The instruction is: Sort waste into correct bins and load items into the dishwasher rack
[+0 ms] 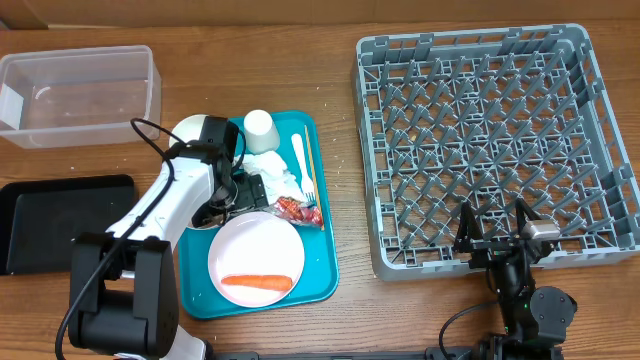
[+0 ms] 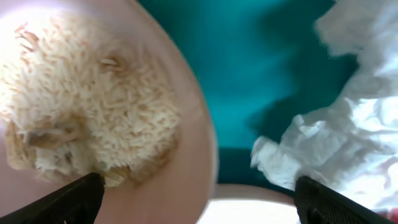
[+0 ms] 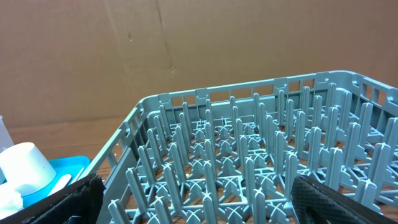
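**Rice bowl on one side, tissue on the other**

My left gripper hangs low over the teal tray with its jaws spread wide and nothing between them. In the wrist view, a bowl of beige rice scraps sits just ahead to one side. The crumpled white tissue sits to the other, with a strip of bare tray between them.

I judge the tissue to be the easy one: almost weightless, soft, and sure to collapse under the fingers. I would pinch a raised fold near its middle rather than a loose edge (an edge would only pull out into a tail).

The bowl looks stiff and smooth, and it is loaded. One finger should go inside the rim and one outside, and it must stay level until it is over a bin, or the rice will spill. The rice looks loose and clumpy, so tipping it out seems better than grasping it.

The carrot lies on the pale pink plate at the tray's near end, with the red snack wrapper just beyond. The clear tub and black tray wait to the left, well apart from my hand.

My right gripper rests at the near rim of the dishwasher rack, jaws apart and holding nothing.
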Controlling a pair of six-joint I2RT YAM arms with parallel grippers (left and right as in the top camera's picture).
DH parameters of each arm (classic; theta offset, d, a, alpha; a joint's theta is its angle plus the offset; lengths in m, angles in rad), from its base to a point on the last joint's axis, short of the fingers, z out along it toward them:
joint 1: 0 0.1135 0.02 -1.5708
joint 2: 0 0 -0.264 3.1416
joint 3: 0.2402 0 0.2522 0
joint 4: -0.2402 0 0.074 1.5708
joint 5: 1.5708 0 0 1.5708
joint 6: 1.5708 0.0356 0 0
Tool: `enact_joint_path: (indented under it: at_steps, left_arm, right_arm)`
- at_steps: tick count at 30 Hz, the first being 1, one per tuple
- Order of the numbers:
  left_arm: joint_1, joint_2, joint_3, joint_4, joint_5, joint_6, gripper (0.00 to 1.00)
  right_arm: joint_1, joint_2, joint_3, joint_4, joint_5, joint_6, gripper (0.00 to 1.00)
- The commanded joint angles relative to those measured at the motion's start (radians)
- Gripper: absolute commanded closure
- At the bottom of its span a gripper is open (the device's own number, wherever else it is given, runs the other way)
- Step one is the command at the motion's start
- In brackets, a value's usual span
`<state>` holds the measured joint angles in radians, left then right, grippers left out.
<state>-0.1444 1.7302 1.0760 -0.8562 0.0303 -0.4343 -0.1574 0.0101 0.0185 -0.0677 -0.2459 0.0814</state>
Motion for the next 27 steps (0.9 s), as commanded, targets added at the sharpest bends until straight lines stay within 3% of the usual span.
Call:
enact_joint_path:
  at_steps: [1, 11, 14, 18, 21, 27]
  left_arm:
    - [-0.005, 0.008, 0.089, -0.056, 0.040, 0.059, 0.00]
    - [-0.005, 0.008, 0.442, -0.418, 0.067, 0.029, 0.00]
    - [-0.005, 0.008, 0.498, -0.524, 0.310, 0.036, 0.00]
    - [-0.005, 0.006, 0.498, -0.597, 0.467, 0.117, 0.00]
    - [-0.006, -0.008, 0.498, -0.643, 0.436, 0.107, 0.00]
    - [-0.007, -0.132, 0.498, -0.750, 0.251, -0.077, 0.00]
  right_arm:
    - [-0.006, -0.007, -0.010, 0.007, 0.009, -0.003, 0.00]
    - [-0.006, -0.007, -0.010, 0.006, 0.009, -0.003, 0.00]
    - [-0.006, -0.007, -0.010, 0.007, 0.009, -0.003, 0.00]
    - [-0.006, -0.007, -0.010, 0.007, 0.009, -0.003, 0.00]
    - [-0.006, -0.007, -0.010, 0.007, 0.009, -0.003, 0.00]
    - [-0.006, -0.007, -0.010, 0.007, 0.009, -0.003, 0.00]
